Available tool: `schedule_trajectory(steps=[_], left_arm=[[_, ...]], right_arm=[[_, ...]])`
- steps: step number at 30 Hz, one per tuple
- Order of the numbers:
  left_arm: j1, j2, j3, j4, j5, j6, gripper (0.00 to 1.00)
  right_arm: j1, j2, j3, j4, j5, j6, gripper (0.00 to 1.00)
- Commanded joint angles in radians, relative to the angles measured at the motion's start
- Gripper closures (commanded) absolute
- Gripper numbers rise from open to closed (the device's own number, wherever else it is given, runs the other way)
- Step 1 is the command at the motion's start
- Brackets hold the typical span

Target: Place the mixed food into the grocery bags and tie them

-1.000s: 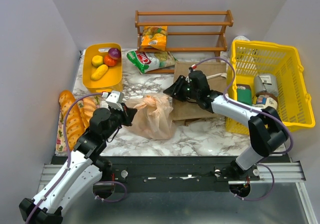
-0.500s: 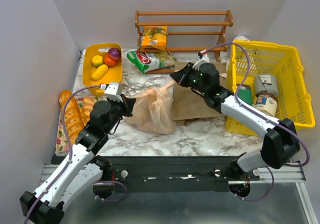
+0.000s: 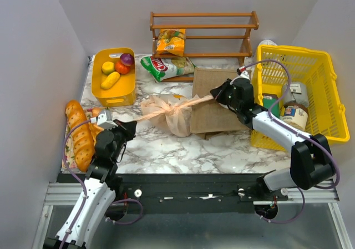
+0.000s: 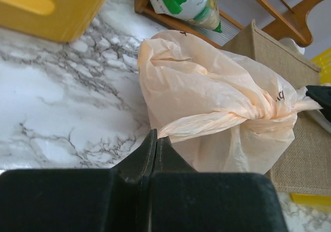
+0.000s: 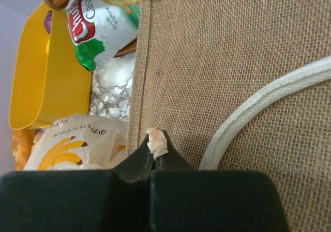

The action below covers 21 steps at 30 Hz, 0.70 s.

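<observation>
**Top view.** Step in hand: tying the peach plastic bag (image 3: 169,121), mid-counter. Left claw (image 3: 131,127) and right claw (image 3: 216,95) each pressed together on one handle strand. Strands pulled taut in opposite directions, knot (image 3: 176,109) between them. Jute tote (image 3: 216,102) flat just beside the bag on its right-edge side, not yet tied.

Count:
- two bags
- two claws
- two snack packets outside the bags: green packet (image 3: 165,67) near the back edge, yellow packet (image 3: 171,42) on the wooden rack (image 3: 202,25)
- one yellow tray (image 3: 113,96) holding four fruits
- one yellow basket (image 3: 294,50)

**Left wrist.** Left claw pinching its strand at the very tips. Knot looks drawn snug, single as far as visible.

**Right wrist.** Right claw nipping the crumpled strand end over the tote weave.

Next move, judged: second cross-over or release, with an even pull on the thin film; then packets into the tote.
</observation>
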Motion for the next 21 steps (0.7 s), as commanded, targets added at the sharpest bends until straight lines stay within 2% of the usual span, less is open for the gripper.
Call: schedule_trajectory(steps=[1, 6, 13, 17, 21], left_arm=[[0.073, -0.057, -0.041, -0.132, -0.224, -0.100, 1.00], [0.137, -0.019, -0.003, -0.146, -0.179, -0.065, 1.00], [0.173, 0.071, 0.109, -0.108, -0.149, 0.016, 1.00], [0.217, 0.059, 0.066, -0.123, -0.142, -0.007, 1.00], [0.312, 0.036, -0.009, -0.116, -0.039, -0.068, 1.00]], right_arm=[[-0.095, 0.016, -0.007, 0.032, 0.293, -0.087, 0.99], [-0.117, 0.008, -0.007, 0.035, 0.295, -0.102, 0.99], [-0.141, 0.007, 0.031, 0.031, 0.273, -0.145, 0.99], [-0.184, 0.017, 0.010, 0.031, 0.251, -0.137, 0.99], [-0.226, 0.028, -0.015, 0.043, 0.214, -0.122, 0.99]])
